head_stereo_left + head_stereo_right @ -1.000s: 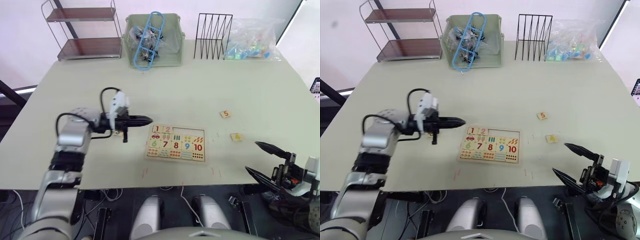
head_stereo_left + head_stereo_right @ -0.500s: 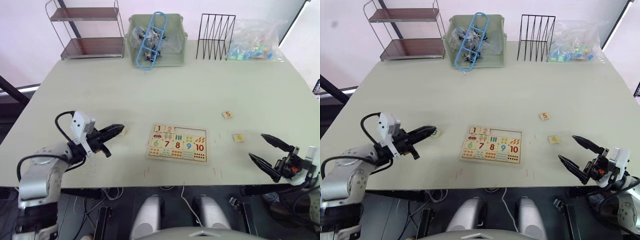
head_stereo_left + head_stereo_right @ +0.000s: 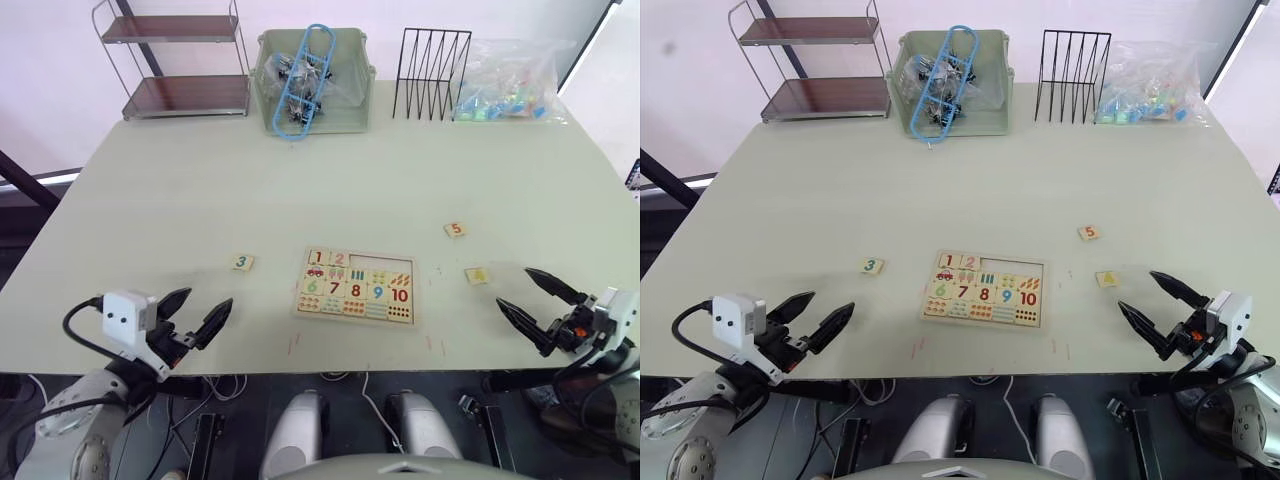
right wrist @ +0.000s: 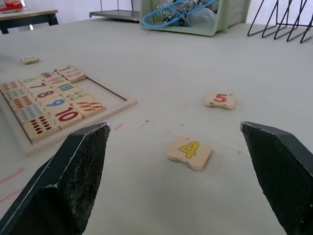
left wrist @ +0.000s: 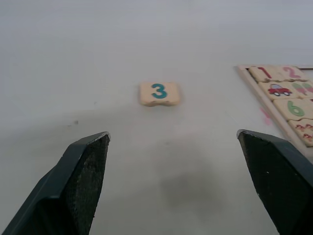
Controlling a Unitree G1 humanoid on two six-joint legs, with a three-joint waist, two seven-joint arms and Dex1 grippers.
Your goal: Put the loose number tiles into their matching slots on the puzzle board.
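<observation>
The left gripper [image 3: 195,318] has pulled back from beside the puzzle board to the table's near left edge, leaving the 3 tile [image 3: 242,263] uncovered on the table; the right gripper [image 3: 535,298] has shifted only slightly at the near right edge.

The puzzle board [image 3: 355,287] lies flat on the near middle of the pale table [image 3: 320,170]. Its top row holds the 1 and 2 tiles at the left end, and the three slots [image 3: 1012,266] beside them are unfilled. The rows below show counting pictures and the digits 6 to 10.

Three loose number tiles lie on the table. The 3 tile sits just to the left of the board, apart from it. The 4 tile [image 4: 189,152] and the 5 tile [image 4: 220,100] lie to the right of the board, the 5 farther back.

The left gripper's jaws are spread wide and hold nothing, pointing toward the 3 tile. The right gripper's jaws are also spread wide and hold nothing, with the 4 tile lying ahead of them.

At the table's far edge stand a two-tier shelf [image 3: 175,60], a green bin [image 3: 310,80], a black wire rack [image 3: 430,60] and a clear bag [image 3: 510,85].
</observation>
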